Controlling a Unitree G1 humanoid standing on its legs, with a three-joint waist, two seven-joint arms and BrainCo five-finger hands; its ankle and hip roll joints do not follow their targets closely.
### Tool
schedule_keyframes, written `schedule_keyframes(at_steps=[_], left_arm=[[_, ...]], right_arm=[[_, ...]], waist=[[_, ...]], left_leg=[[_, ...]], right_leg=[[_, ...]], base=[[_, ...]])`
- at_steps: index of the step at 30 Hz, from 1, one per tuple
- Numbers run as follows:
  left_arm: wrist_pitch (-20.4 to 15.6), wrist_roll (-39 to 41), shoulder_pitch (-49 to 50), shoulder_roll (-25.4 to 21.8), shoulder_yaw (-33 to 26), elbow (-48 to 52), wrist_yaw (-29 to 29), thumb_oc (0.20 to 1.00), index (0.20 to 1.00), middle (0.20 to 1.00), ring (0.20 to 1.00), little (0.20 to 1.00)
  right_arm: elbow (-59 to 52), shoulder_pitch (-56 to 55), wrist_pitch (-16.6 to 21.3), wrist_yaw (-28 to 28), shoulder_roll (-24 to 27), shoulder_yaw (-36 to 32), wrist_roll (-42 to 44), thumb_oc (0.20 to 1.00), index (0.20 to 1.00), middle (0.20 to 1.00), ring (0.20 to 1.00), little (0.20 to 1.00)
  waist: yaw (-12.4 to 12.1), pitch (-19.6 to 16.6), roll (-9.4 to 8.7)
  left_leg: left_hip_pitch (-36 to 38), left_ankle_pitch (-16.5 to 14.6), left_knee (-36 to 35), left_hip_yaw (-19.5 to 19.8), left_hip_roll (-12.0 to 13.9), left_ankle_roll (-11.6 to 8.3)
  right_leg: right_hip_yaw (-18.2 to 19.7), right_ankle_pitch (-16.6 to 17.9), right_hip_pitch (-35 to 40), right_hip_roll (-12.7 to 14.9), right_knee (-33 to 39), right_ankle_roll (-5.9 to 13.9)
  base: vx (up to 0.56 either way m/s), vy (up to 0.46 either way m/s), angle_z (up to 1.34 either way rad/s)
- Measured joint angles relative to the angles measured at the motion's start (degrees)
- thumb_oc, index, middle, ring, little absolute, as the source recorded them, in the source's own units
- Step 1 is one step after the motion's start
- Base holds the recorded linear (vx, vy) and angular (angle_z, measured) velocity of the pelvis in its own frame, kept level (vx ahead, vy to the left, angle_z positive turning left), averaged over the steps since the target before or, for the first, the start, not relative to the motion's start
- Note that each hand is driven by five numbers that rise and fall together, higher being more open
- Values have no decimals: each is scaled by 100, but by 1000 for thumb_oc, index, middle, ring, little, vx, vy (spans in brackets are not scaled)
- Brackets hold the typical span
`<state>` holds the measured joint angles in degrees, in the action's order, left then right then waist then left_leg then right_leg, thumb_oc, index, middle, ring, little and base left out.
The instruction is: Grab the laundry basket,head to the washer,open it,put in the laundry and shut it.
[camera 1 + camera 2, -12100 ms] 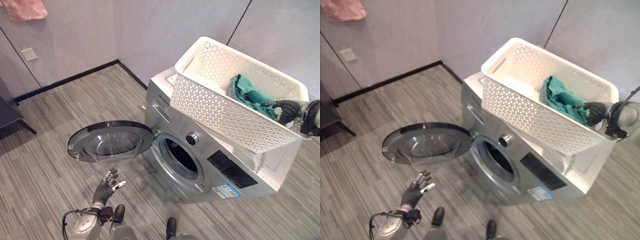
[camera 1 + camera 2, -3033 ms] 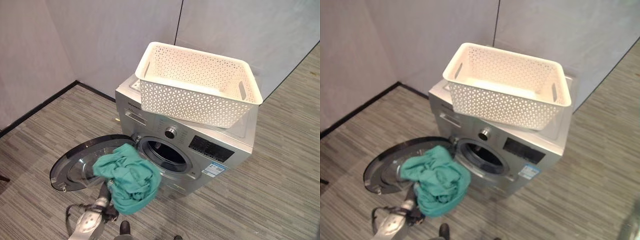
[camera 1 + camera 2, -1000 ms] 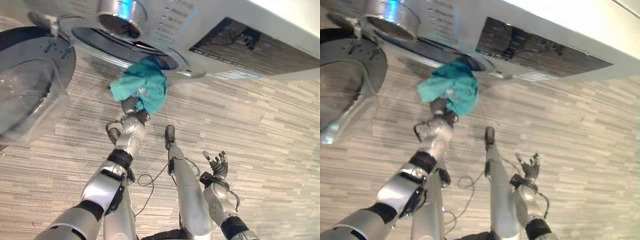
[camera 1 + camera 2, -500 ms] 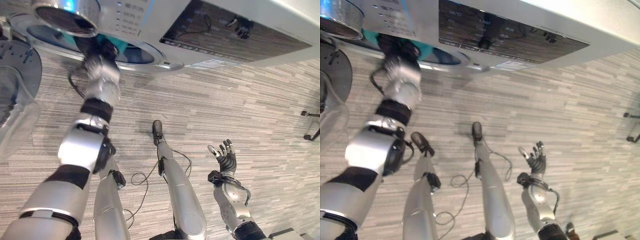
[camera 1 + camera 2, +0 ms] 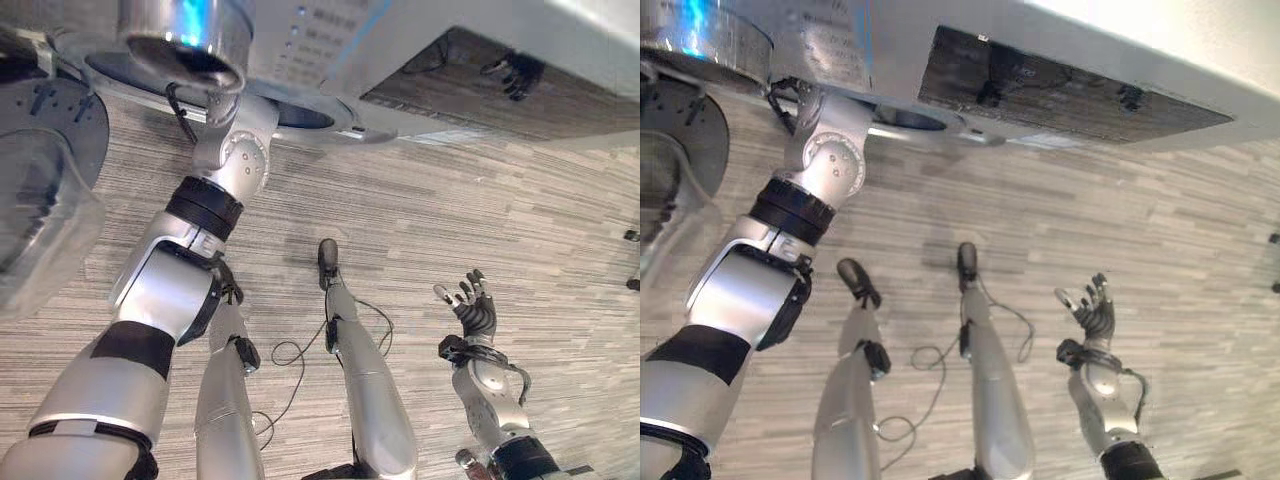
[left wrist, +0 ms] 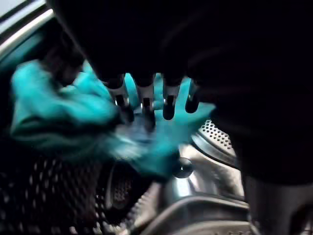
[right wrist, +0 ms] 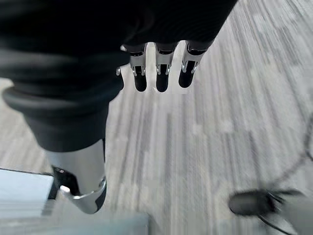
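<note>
Left wrist view: your left hand (image 6: pixel 146 100) is inside the silver washing machine (image 5: pixel 420 45).
Its fingers hang loosely uncurled, the crumpled teal cloth (image 6: pixel 58 115) just past them in the perforated drum (image 6: pixel 63 196); your right hand (image 5: pixel 472 312) is spread open.

Even, soft light lay over the grey striped floor (image 5: pixel 520 200) in both head views, with faint shadows. A blue-white glare sat on the washer's chrome knob (image 5: pixel 185 35), and the dark control panel (image 5: pixel 1060 90) mirrored the room. The washer's front (image 5: pixel 330 40) bowed and stretched toward the upper edge. Inside the drum (image 6: pixel 195 161) it was dim; the teal cloth (image 6: pixel 58 117) was smeared with blur, while the perforated metal caught small highlights. In the right wrist view the floor was bright, softly blurred, and the right hand (image 7: pixel 156 73) stood dark against it.
</note>
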<state>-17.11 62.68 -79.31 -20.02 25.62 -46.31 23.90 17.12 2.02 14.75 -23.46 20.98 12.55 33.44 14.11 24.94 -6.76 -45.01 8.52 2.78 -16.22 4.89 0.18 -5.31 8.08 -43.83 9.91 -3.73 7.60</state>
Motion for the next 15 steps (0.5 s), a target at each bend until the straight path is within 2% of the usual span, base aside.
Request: schedule_keyframes(at_steps=[4, 5, 6, 8, 10, 11, 12, 13, 15], left_arm=[[412, -1025, 84, -48, 228, -465, -114, 1000, 1000, 1000, 1000, 1000], [606, -1924, 201, -208, 628, -444, -216, 1000, 1000, 1000, 1000, 1000], [689, -2252, 213, -211, 733, -419, -249, 1000, 1000, 1000, 1000, 1000], [868, -3577, 208, -384, 1400, -419, -313, 1000, 1000, 1000, 1000, 1000], [1164, -5283, 128, -708, 2026, -417, -130, 1000, 1000, 1000, 1000, 1000], [1416, -7116, 99, -1205, 2969, -6, -53, 1000, 1000, 1000, 1000, 1000], [1488, -8038, 231, -1508, 3348, 330, -47, 1000, 1000, 1000, 1000, 1000], [1632, -8772, 553, -1693, 3318, 675, -110, 1000, 1000, 1000, 1000, 1000], [1707, -9560, 1568, -1973, 2675, 1678, -302, 1000, 1000, 1000, 1000, 1000]], right_arm=[[139, -128, -35, 187, 50, 47, 6, 1000, 1000, 1000, 1000, 1000], [124, -213, -17, 322, 156, 44, 10, 1000, 1000, 1000, 1000, 1000], [166, -214, -16, 378, 180, 42, 11, 1000, 1000, 1000, 1000, 1000], [254, -214, 20, 500, 266, 42, 10, 1000, 1000, 1000, 1000, 1000], [395, -212, 87, 575, 338, 6, -4, 1000, 1000, 1000, 1000, 1000], [493, -210, 139, 603, 441, -34, -95, 1000, 1000, 1000, 1000, 1000], [580, -212, 159, 605, 515, -107, -125, 1000, 1000, 1000, 1000, 1000], [669, -225, 185, 599, 518, -268, -183, 1000, 1000, 1000, 1000, 1000], [649, -395, 199, 618, 511, -470, -264, 1000, 1000, 1000, 1000, 1000]], waist=[[-97, -27, 160], [-116, -63, 232], [-135, -68, 243], [-157, -72, 251], [-195, -72, 250], [-239, -72, 251], [-282, -74, 255], [-354, -73, 262], [-447, -68, 283]], left_leg=[[183, 0, -4, 40, 3, -1], [205, 0, -2, 65, 4, -1], [206, 0, -2, 80, 5, -1], [210, 0, 7, 123, 6, -1], [215, 0, 10, 140, 8, -1], [214, 10, 15, 146, 6, -14], [217, 25, 27, 145, 5, -27], [238, 65, 10, 157, 15, -51], [393, 163, -124, 181, 31, -85]], right_leg=[[-33, -1, 199, -6, 5, 0], [-109, -1, 235, -8, 7, 0], [-161, -2, 249, -9, 9, -2], [-178, -3, 284, -14, 8, -1], [-188, -5, 305, -17, 9, -3], [-184, -9, 305, -19, 7, -2], [-179, -19, 309, -16, 6, -2], [-178, -30, 319, -27, -7, -6], [-189, -49, 419, -56, -2, -23]], base=[[-54, -32, 2], [-62, -28, 7], [-62, -39, 7], [-58, -26, 5], [-43, -15, 3], [-32, -50, 0], [-32, -60, -3], [-43, -58, -2], [-52, -31, 0]])
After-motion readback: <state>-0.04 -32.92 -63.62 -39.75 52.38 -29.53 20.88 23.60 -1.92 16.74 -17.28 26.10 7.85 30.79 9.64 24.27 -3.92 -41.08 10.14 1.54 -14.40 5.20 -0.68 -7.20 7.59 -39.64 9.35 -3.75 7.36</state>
